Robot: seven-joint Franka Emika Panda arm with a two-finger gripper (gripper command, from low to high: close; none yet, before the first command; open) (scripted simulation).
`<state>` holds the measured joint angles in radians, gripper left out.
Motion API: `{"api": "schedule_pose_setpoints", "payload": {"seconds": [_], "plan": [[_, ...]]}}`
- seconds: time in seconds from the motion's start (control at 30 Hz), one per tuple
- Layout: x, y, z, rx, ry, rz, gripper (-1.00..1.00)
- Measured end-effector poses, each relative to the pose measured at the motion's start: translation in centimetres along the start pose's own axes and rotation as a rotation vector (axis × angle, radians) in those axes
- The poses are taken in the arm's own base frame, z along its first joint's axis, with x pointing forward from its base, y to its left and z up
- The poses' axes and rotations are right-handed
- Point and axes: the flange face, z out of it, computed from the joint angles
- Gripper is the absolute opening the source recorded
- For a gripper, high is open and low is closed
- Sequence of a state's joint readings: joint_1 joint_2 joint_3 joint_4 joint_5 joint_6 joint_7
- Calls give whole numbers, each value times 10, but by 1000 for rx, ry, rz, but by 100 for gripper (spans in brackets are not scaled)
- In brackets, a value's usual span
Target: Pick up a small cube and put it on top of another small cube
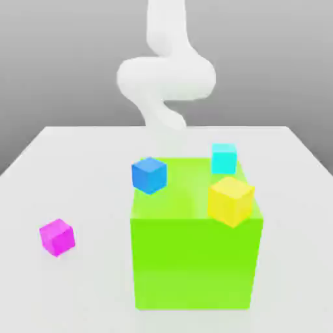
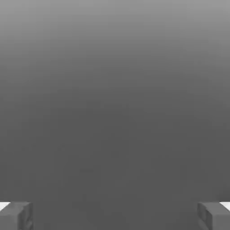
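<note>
The small cube (image 1: 57, 236), glossy magenta, rests alone on the white table (image 1: 78, 162) toward the exterior view's left, near the front. My gripper (image 2: 115, 216) is open in the hand view. Its two grey fingertips (image 2: 18, 216) stand far apart with nothing between them, facing a plain grey background. In the exterior view my white arm (image 1: 166, 75) curls above the table's far edge, well back from the magenta cube.
A big lime-green cube (image 1: 195, 260) stands at the centre front. A small blue cube (image 1: 149, 174) shows at its upper left corner and a small yellow cube (image 1: 230, 199) at its upper right. A small cyan cube (image 1: 224, 158) shows behind.
</note>
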<state>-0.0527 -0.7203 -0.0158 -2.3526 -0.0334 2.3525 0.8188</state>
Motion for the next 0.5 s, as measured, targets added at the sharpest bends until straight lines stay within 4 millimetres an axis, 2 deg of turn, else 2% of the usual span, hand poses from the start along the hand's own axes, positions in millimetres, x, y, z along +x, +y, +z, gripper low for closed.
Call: {"api": "schedule_pose_setpoints", "payload": {"seconds": [0.1,0.23,0.37,0.5], "plan": [[13,44,72,-124,-24,69,0],[20,117,150,-268,-66,165,0],[12,203,210,-396,-122,272,0],[-13,293,251,-507,-188,389,0]]}}
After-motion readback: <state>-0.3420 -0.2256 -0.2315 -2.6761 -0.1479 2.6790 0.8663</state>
